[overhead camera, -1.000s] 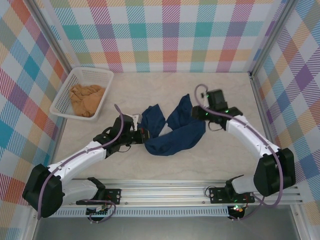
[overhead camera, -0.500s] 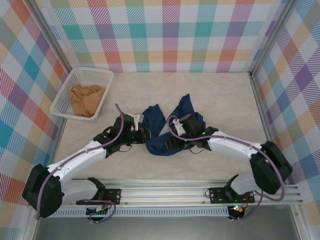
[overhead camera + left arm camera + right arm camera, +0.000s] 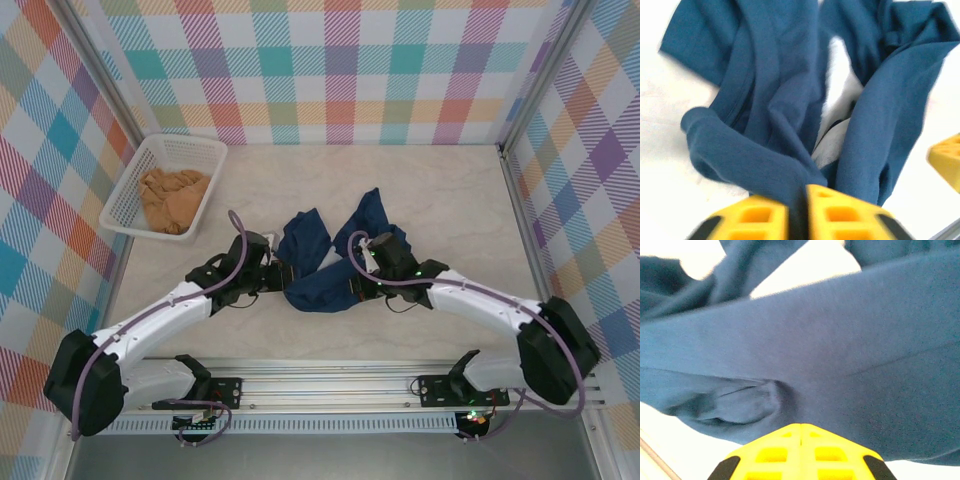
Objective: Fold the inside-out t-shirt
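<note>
With left gripper [image 3: 281, 278] slightly open at the left edge of the crumpled navy t-shirt [image 3: 318, 291] on the table [image 3: 440, 200] and right gripper [image 3: 358, 287] clamped on its near fold, lift slow and pull apart evenly to spread it flat, no yanking.

A: Where did the left gripper [image 3: 282, 277] sit?
B: Low, stretched inward, yellow fingers [image 3: 765, 215] nearly together (a thin slit between).
A: The right gripper [image 3: 358, 285]?
B: Facing it, close by, pinched fully closed.
</note>
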{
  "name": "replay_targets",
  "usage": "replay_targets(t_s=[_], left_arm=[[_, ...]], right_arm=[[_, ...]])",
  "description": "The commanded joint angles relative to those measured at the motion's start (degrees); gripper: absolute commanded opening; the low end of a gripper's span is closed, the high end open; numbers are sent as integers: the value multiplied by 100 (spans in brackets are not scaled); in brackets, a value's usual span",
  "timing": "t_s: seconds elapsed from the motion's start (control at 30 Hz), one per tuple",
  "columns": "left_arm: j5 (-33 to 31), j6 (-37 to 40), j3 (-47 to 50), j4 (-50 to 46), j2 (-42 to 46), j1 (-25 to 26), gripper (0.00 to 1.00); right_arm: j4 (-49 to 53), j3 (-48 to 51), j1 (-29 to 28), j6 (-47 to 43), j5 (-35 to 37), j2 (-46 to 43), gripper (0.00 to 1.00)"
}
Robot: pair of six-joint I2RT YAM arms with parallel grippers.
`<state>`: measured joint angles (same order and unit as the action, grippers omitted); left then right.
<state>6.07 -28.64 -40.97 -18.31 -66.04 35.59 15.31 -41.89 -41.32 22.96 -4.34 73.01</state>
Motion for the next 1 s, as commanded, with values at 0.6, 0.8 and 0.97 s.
replay_targets(t_s=[0.6, 0.8, 0.97], left_arm=[[-441, 2095, -443, -445, -381, 913, 72], [-510, 2507, -912, -604, -1322, 1114, 65], [-135, 2748, -1212, -640, -1771, 1116, 51]], right_arm=[[-871, 73, -444, 1684, -472, 907, 53], [-1040, 83, -448, 1928, -138, 1102, 20], [-691, 172, -455, 1706, 254, 769, 0]])
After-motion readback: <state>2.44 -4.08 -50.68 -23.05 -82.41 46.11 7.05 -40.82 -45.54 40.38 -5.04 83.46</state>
